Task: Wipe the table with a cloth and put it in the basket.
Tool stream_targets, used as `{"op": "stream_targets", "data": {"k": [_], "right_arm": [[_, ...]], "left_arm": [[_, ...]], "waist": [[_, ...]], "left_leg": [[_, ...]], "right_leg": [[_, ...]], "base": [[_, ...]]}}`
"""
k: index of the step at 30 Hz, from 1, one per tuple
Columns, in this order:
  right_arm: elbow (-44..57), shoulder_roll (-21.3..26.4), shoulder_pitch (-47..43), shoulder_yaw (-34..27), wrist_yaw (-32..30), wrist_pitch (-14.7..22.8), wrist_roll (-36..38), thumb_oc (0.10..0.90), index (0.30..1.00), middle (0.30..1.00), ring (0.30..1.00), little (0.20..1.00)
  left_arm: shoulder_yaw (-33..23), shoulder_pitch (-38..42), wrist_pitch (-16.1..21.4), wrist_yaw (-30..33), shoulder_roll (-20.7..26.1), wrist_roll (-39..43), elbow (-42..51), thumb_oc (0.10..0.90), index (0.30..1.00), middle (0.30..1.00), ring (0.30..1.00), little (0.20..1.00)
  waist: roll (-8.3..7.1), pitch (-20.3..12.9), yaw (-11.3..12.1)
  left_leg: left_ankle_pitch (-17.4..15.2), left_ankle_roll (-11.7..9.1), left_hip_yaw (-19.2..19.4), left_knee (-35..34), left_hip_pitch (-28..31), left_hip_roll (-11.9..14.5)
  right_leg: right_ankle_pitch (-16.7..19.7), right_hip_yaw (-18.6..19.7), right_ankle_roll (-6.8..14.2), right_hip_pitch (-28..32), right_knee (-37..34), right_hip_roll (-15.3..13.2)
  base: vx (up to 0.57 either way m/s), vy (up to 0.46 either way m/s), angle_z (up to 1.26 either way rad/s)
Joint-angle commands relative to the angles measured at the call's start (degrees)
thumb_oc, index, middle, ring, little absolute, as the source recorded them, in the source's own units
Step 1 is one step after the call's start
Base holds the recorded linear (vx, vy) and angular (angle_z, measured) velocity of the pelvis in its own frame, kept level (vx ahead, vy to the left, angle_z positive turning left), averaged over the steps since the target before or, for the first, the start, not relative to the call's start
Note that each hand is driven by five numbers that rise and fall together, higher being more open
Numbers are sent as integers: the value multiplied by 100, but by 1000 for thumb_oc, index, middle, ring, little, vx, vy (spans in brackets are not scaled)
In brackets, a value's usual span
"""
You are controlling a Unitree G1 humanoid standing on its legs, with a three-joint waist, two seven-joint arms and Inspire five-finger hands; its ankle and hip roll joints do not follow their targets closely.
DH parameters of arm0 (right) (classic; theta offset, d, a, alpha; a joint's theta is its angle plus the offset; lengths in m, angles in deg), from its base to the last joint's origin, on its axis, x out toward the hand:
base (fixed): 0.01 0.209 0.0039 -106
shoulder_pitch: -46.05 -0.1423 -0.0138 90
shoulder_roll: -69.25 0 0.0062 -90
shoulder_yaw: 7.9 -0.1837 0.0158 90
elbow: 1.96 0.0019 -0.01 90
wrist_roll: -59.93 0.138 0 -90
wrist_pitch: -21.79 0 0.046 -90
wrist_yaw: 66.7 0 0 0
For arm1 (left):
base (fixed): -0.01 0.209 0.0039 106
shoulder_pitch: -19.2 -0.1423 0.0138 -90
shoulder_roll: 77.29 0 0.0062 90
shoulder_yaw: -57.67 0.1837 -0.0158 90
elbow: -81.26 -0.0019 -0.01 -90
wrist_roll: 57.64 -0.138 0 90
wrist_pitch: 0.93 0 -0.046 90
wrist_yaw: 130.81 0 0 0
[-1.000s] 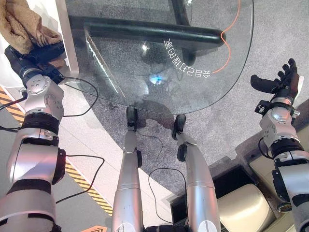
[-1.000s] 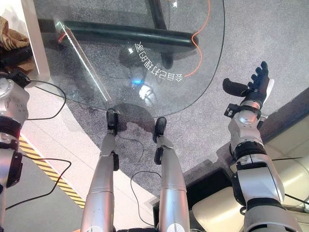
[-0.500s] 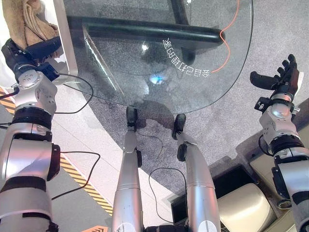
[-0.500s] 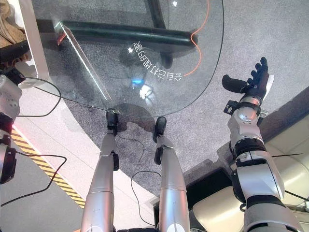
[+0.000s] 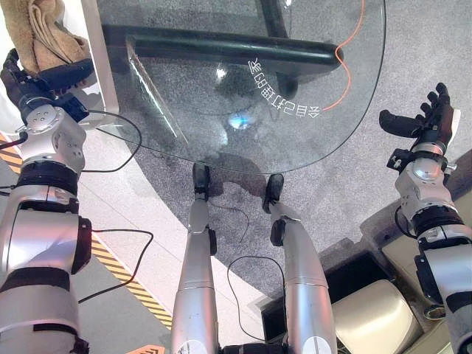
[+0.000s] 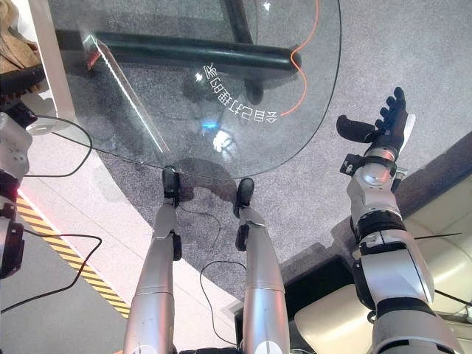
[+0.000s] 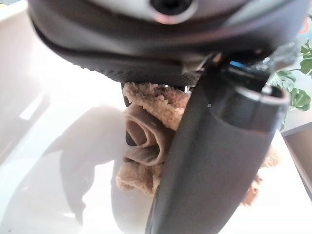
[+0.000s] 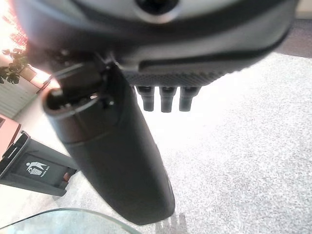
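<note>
— Where is the cloth?

— The crumpled tan terry cloth [image 5: 46,33] is in the white basket under the left hand [image 5: 33,80], at the far left, on the left part of the glass-topped desk [image 5: 221,110]. In the left wrist view the cloth [image 7: 151,126] lies in rolled folds just under the palm, on a glossy white surface [image 7: 58,161].

— Is the hand gripping it?

— No. The dark fingers are opening over the folds and the thumb [image 7: 214,161] crosses in front of the fabric, so the cloth is no longer pinched between them.

— Does the cloth touch the desk?

— No. It sits apart from the glass, inside the white basket that stands on the desk's left part.

— And the other hand?

— The right hand [image 5: 431,122] is raised to the right of the desk, over the grey carpeted floor [image 5: 413,51], well apart from the glass. Its fingers are straight and spread, thumb standing out to the side, with nothing in them. The right wrist view shows the thumb [image 8: 112,161] and the straight fingertips [image 8: 165,100] over the carpet, and a dark bin [image 8: 34,168] standing farther off.

— Anything else on or under the desk?

— A black tubular bar [image 5: 221,48] shows through the glass, an orange cable [image 5: 346,51] curves near the desk's right rim, and white lettering [image 5: 284,92] sits on the glass.
</note>
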Motion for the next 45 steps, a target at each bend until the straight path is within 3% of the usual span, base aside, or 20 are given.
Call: {"op": "stream_targets", "data": {"k": [1, 7, 13, 25, 30, 34, 39, 45], "right_arm": [[-63, 487, 169, -3, -35, 368, 114, 800, 900, 900, 900, 900], [63, 282, 765, -177, 130, 375, 111, 800, 900, 900, 900, 900], [99, -83, 1651, -439, 435, 436, -142, 800, 900, 900, 900, 900], [-165, -478, 3256, -978, 1287, 150, -698, 800, 900, 900, 900, 900], [-266, -795, 3967, -1214, 1486, 37, -1108, 800, 900, 900, 900, 900], [-354, -1036, 4384, -1288, 1651, -143, -1339, 800, 900, 900, 900, 900], [-813, -1474, 4801, -1243, 1848, -367, -1826, 800, 900, 900, 900, 900], [-1242, -1709, 4890, -1183, 2037, -721, -2236, 800, 900, 900, 900, 900]], "left_arm": [[-173, 56, 592, 385, 482, -410, -149, 800, 900, 900, 900, 900], [-539, -631, 935, 384, 407, -553, 154, 800, 900, 900, 900, 900], [-1022, -1693, 1251, -65, 145, -736, 566, 800, 900, 900, 900, 900], [-1919, -4058, 1467, -1238, -417, -951, 836, 800, 900, 900, 900, 900], [-2022, -5082, 1390, -1853, -954, -1200, 1078, 800, 900, 900, 900, 900], [-1913, -5617, 1047, -2228, -1356, -1495, 948, 800, 900, 900, 900, 900], [-1783, -6113, 812, -2735, -1893, -2261, 61, 800, 900, 900, 900, 900], [-1592, -6325, 713, -3000, -2296, -2900, -719, 800, 900, 900, 900, 900]], "waist": [[-38, -143, -6], [5, -143, 25], [80, -188, 104], [245, -1133, 271], [262, -1622, 343], [234, -1970, 382], [170, -2582, 381], [155, -2844, 360]], "left_leg": [[-1057, 131, 223, 1125, 7, -7], [-1027, 99, 293, 990, 437, -35], [-959, 75, 435, 643, 1256, -153], [-988, 183, 490, -254, 3057, -376], [-1001, 250, 457, -753, 3850, -411], [-946, 288, 438, -1074, 4332, -402], [-986, 285, 527, -1296, 4929, -298], [-1110, 296, 590, -1339, 5289, -243]], "right_leg": [[536, 296, 292, 606, -1112, 283], [519, 347, 346, 972, -1174, 253], [500, 269, 407, 1780, -1399, 141], [500, 177, 439, 3527, -2133, -37], [575, 149, 491, 4360, -2618, -37], [666, 66, 539, 4843, -2886, -45], [736, 3, 540, 5427, -3169, -25], [652, 21, 509, 5754, -3209, -4]], "base": [[0, 0, 0], [-5, 1, 0], [-37, 11, -2], [68, 52, -2], [136, 29, 2], [143, -8, 9], [217, 3, 7], [95, 23, -3]]}}
